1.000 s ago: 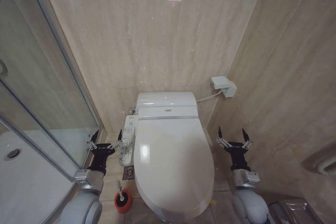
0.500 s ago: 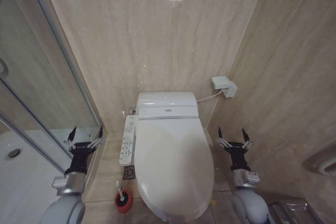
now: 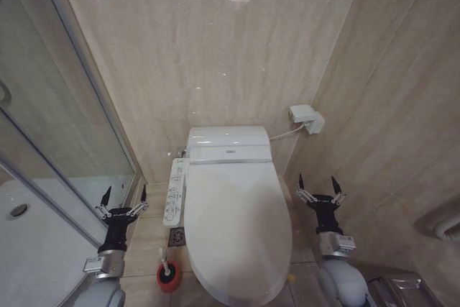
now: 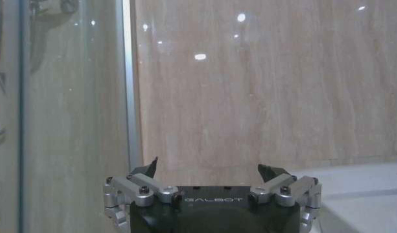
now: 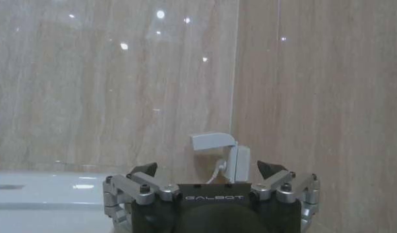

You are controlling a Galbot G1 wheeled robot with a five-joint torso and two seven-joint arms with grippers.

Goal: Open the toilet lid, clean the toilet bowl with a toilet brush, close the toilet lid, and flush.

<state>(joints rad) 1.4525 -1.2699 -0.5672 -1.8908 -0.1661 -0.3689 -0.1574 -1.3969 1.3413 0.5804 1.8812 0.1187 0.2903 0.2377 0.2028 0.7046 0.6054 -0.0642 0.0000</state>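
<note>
Left gripper [image 3: 124, 196] shifted toward toilet lid [image 3: 237, 224], jaws spread, lid between grippers

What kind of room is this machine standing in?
A small tiled bathroom, most likely: a smart toilet with its toilet lid down, a glass shower enclosure beside it, and a toilet brush on the floor.

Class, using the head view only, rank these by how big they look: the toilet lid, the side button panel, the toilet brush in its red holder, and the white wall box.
Largest to smallest:
1. toilet lid
2. side button panel
3. toilet brush with its holder
4. wall box
The last two look close, and the brush sits nearer the camera, so their order is unsure.
</note>
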